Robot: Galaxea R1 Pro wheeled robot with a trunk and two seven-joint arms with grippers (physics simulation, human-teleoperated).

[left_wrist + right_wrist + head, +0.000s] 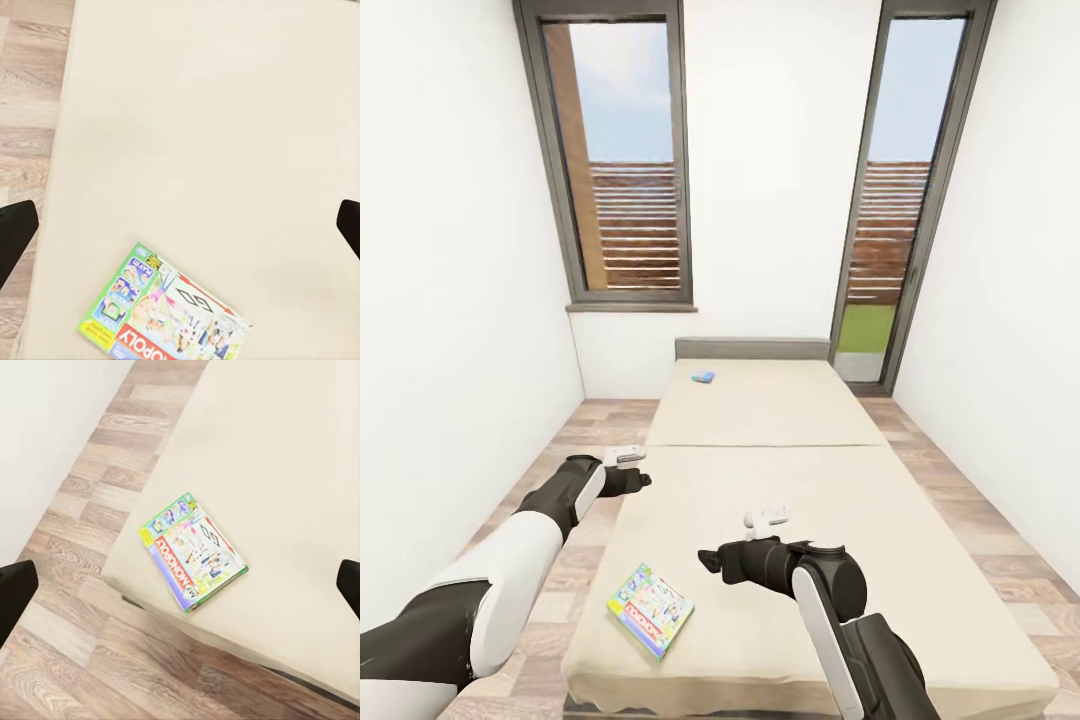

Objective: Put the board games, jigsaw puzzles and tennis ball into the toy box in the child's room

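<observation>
I see the green-edged board game [650, 609] lying flat on the bed [780, 500], close to the bed's near left corner, its corner just short of the mattress edge. I judge it a light, stiff card box with a slick lid; lying flush on soft bedding, it is best taken across a short edge or slid to overhang the bed's side first. The left gripper [628, 482] hangs over the bed's left edge, the right gripper [708, 560] over the mattress, both spread wide and empty. A small blue game [702, 377] lies near the bed's headboard. Floor strips flank the bed; walls stand close
</observation>
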